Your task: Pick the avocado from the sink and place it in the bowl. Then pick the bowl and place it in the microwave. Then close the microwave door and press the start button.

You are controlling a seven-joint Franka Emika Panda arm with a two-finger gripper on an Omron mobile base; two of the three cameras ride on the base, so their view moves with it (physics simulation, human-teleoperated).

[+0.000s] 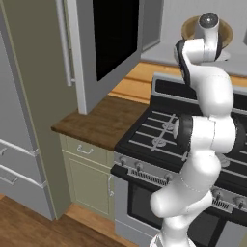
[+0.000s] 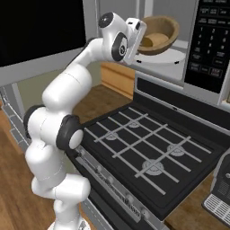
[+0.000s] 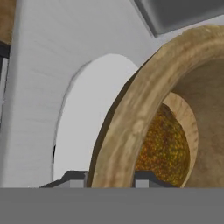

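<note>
My gripper is shut on the near rim of the wooden bowl, one fingertip on each side of the wall. The dark speckled avocado lies inside the bowl. In the right base view the gripper holds the bowl tilted inside the microwave, just over the white turntable plate; whether bowl and plate touch I cannot tell. The plate also shows beneath the bowl. The microwave door stands wide open to the left. The bowl peeks out behind my arm. The sink is out of view.
The black keypad panel is right of the microwave opening. A black gas stove sits directly below. A wooden counter lies under the open door, and a dark appliance stands at the stove's right.
</note>
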